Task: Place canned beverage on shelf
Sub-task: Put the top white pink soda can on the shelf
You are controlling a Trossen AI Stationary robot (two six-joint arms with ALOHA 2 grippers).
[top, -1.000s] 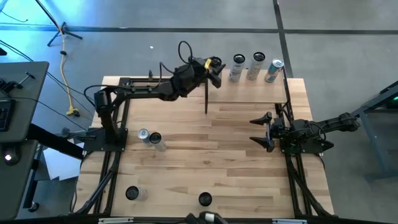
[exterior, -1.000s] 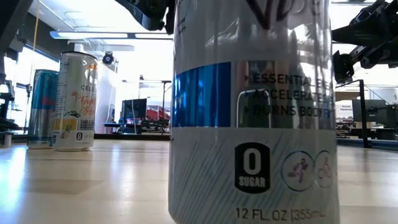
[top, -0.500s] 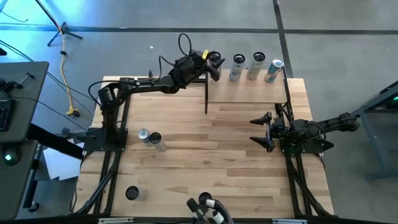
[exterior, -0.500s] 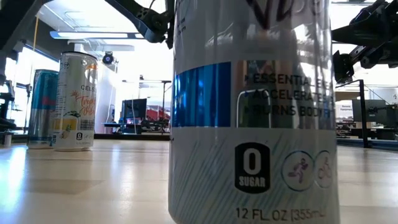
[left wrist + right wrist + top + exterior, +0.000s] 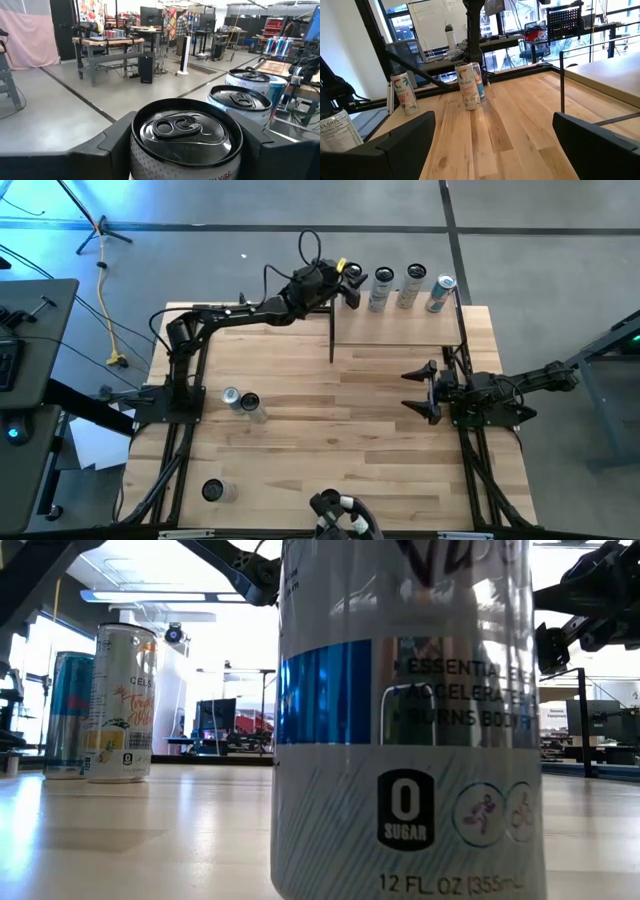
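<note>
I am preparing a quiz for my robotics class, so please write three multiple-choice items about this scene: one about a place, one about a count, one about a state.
1. Where is the left gripper?
A. at the left end of the shelf
B. over the table's near edge
C. beside the right arm's base

2. How many free cans stand on the shelf, outside any gripper?
A. one
B. three
C. five

3. What is the state of the right gripper?
A. jaws open, empty
B. jaws closed on a can
C. jaws closed on a shelf post

Key:
1 A: the high view shows it there, gripping the held can.
2 B: three stand in a row beside the held one.
3 A: its wrist view shows nothing between its wide jaws.
</note>
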